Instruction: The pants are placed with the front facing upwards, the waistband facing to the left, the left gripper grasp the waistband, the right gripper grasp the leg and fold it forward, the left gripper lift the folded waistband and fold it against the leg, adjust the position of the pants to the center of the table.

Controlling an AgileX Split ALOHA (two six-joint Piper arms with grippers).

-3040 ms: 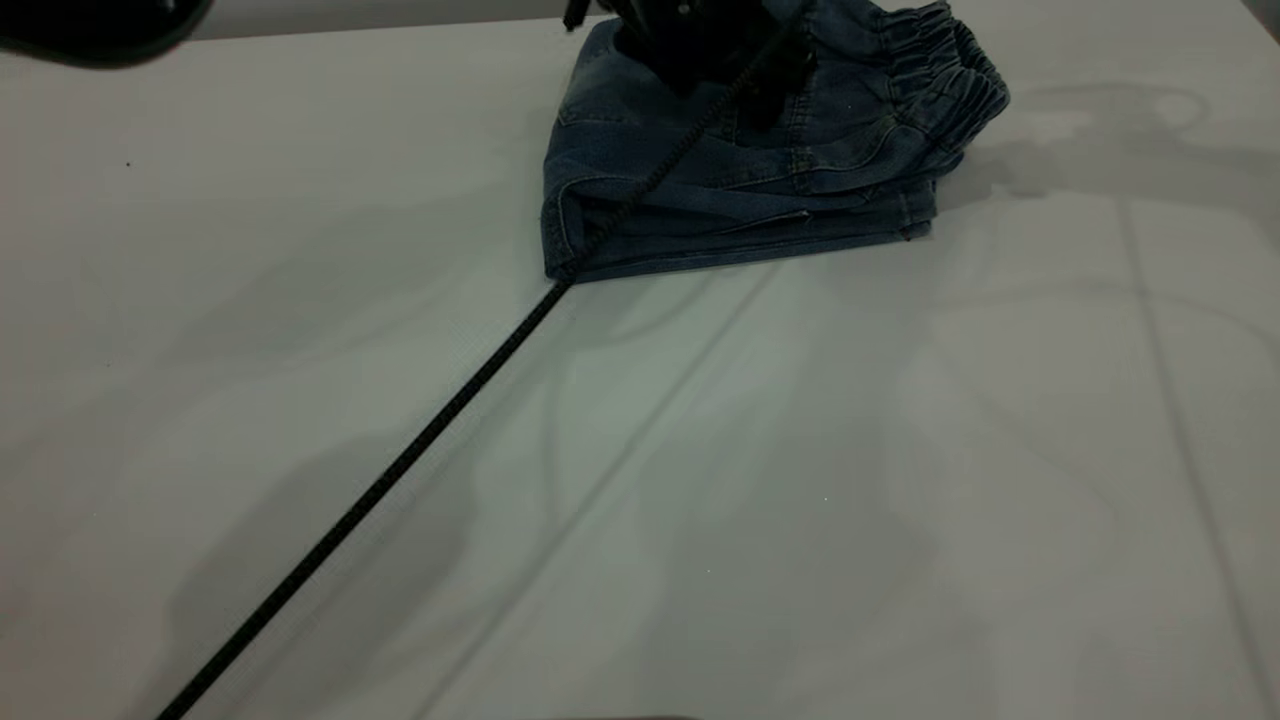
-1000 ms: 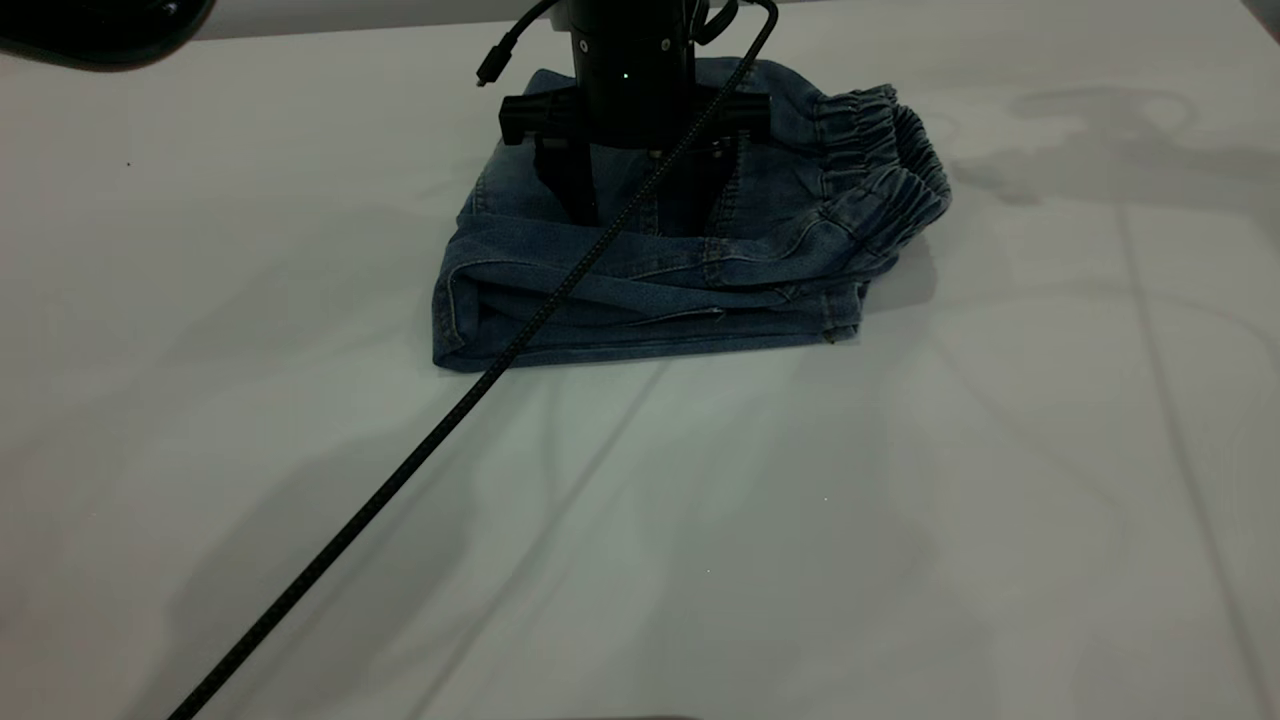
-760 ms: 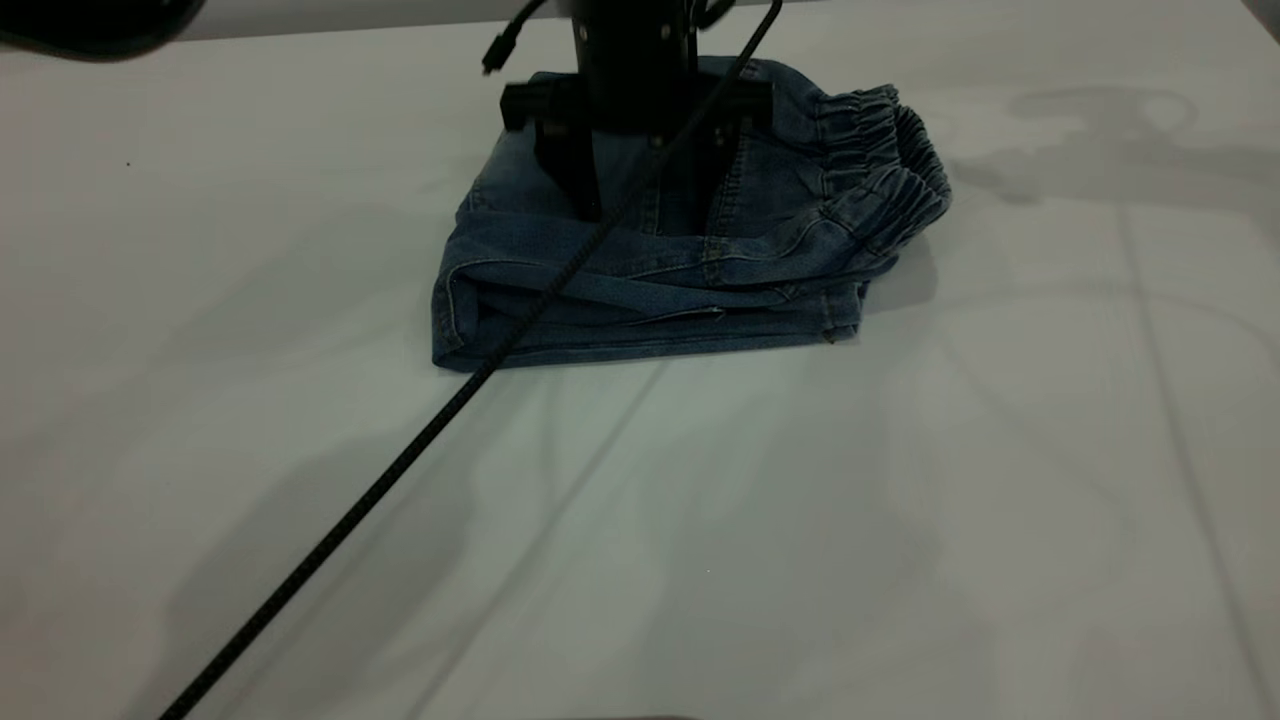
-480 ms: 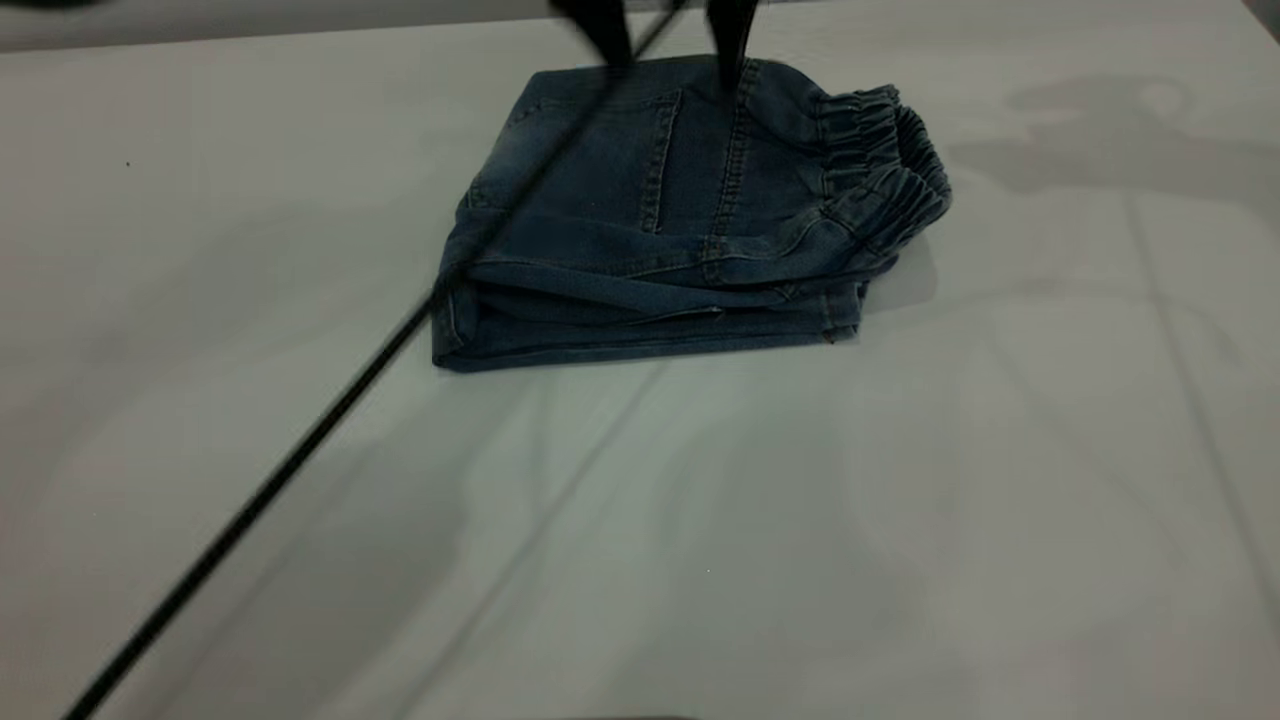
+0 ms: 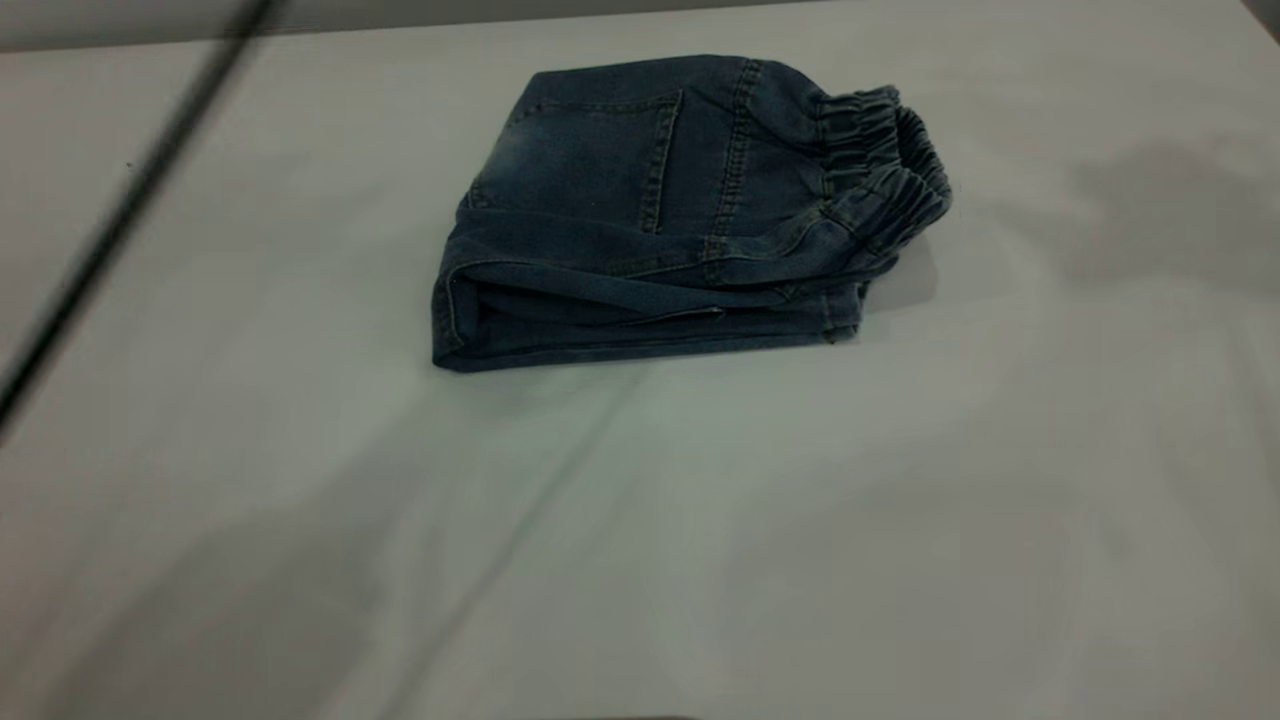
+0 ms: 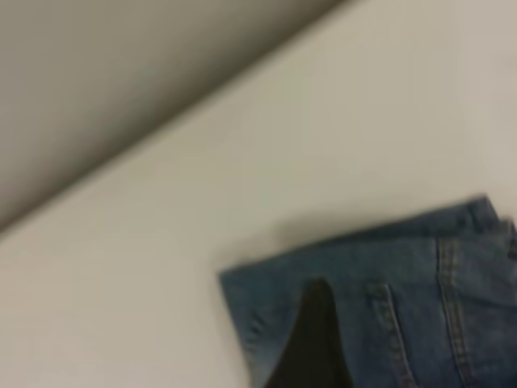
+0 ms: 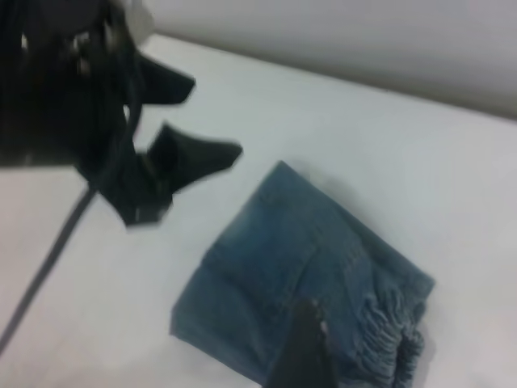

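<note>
The blue denim pants (image 5: 650, 200) lie folded into a compact stack on the white table (image 5: 700, 520), back pocket up, with the elastic waistband (image 5: 890, 150) at the right end. Neither gripper shows in the exterior view. In the right wrist view my left gripper (image 7: 216, 115) hangs open and empty in the air, off past the pants (image 7: 275, 267) on the side away from the waistband (image 7: 396, 339). One dark fingertip (image 6: 315, 339) of it shows over the pants (image 6: 404, 315) in the left wrist view. A dark part of my right gripper (image 7: 303, 356) shows above the stack, apart from it.
A black braided cable (image 5: 120, 220) trails from the left arm across the table's far left corner. The table is bare, smooth and white with soft shadows all round the pants. A grey wall (image 7: 363, 40) runs behind the table's far edge.
The left gripper, which stood open on the stack, has lifted off and gone up and left out of the exterior view. Its cable swung left. The pants have stayed put for the last second.
</note>
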